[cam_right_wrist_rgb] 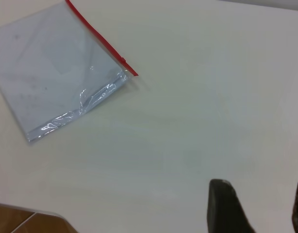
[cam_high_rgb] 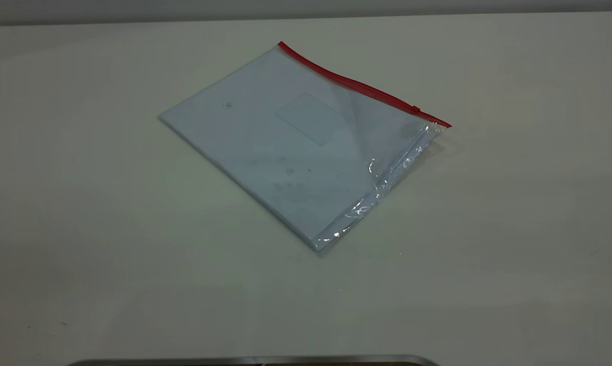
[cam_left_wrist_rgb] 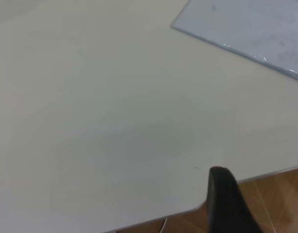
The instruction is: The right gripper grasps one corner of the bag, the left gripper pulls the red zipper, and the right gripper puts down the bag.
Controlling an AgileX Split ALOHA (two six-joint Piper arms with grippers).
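Observation:
The bag (cam_high_rgb: 295, 142) lies flat on the white table, clear plastic with pale paper inside. The red zipper (cam_high_rgb: 361, 86) runs along its far long edge, with the slider tab (cam_high_rgb: 415, 109) near the right end. The corner (cam_high_rgb: 440, 127) at the zipper's right tip is crinkled and slightly raised. Neither gripper shows in the exterior view. My right gripper (cam_right_wrist_rgb: 259, 204) is open and empty above bare table, well away from the bag (cam_right_wrist_rgb: 57, 73) and its corner (cam_right_wrist_rgb: 132, 75). My left gripper (cam_left_wrist_rgb: 260, 194) is open and empty over the table's edge, far from the bag (cam_left_wrist_rgb: 256, 29).
The table edge (cam_left_wrist_rgb: 222, 189) with a rounded corner and wooden floor (cam_left_wrist_rgb: 275, 199) beyond it shows in the left wrist view. A metal rim (cam_high_rgb: 255, 361) lies along the bottom of the exterior view.

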